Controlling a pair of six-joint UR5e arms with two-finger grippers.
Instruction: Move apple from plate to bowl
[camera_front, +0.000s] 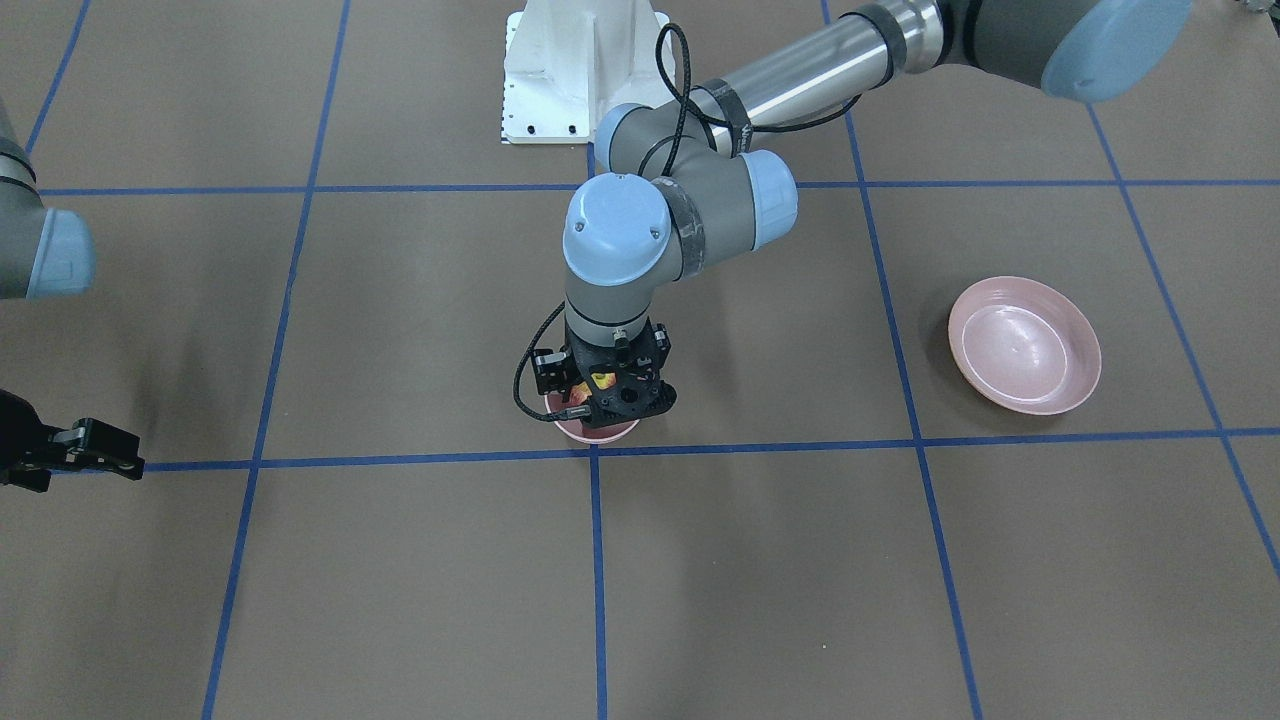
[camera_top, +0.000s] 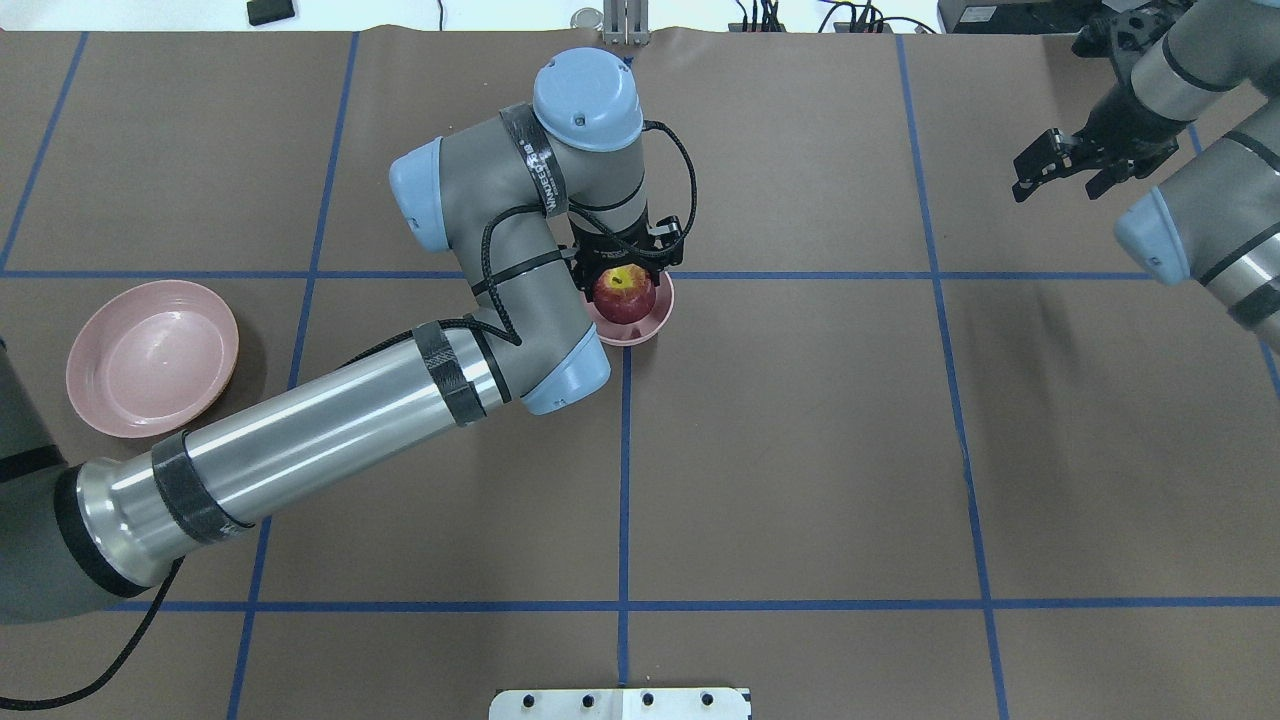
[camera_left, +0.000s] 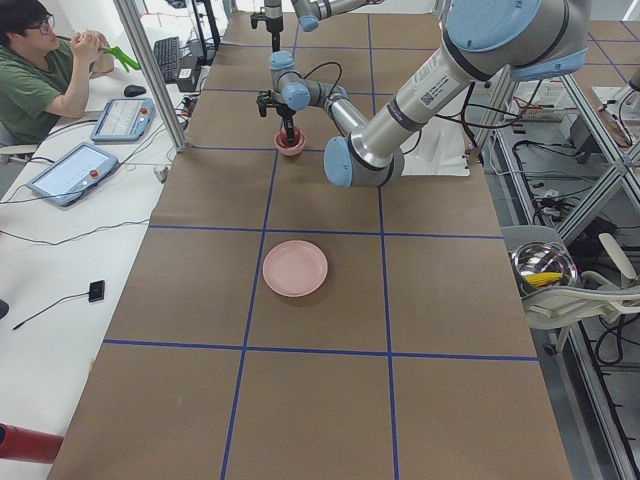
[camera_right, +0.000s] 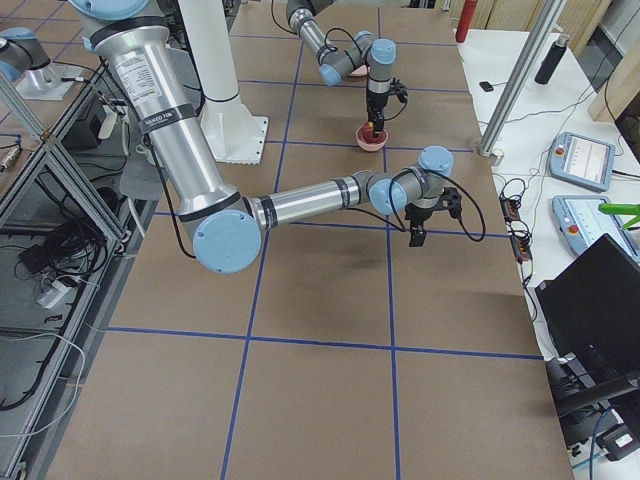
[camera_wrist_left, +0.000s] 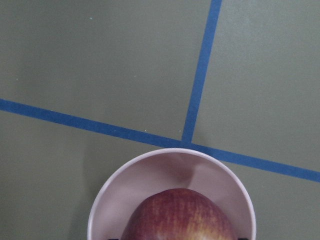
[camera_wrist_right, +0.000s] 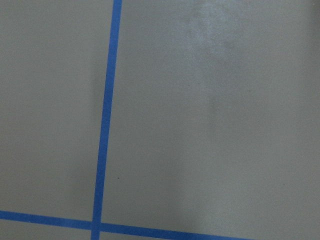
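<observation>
The dark red apple (camera_top: 625, 293) with a yellow-green top sits low inside the small pink bowl (camera_top: 652, 326) at the table's middle. My left gripper (camera_top: 625, 272) stands straight above the bowl, its fingers down both sides of the apple, shut on it. In the left wrist view the apple (camera_wrist_left: 177, 215) fills the bowl (camera_wrist_left: 165, 167). In the front view the gripper (camera_front: 610, 395) hides most of the bowl (camera_front: 597, 432). The wide pink plate (camera_top: 150, 358) lies empty at the far left. My right gripper (camera_top: 1060, 170) is open and empty, far off to the right.
Brown table cover with blue tape grid lines (camera_top: 622, 480). A white base plate (camera_top: 620, 704) lies at the near edge. My left forearm (camera_top: 320, 430) stretches across the table between plate and bowl. A person (camera_left: 40, 70) sits beyond the far side.
</observation>
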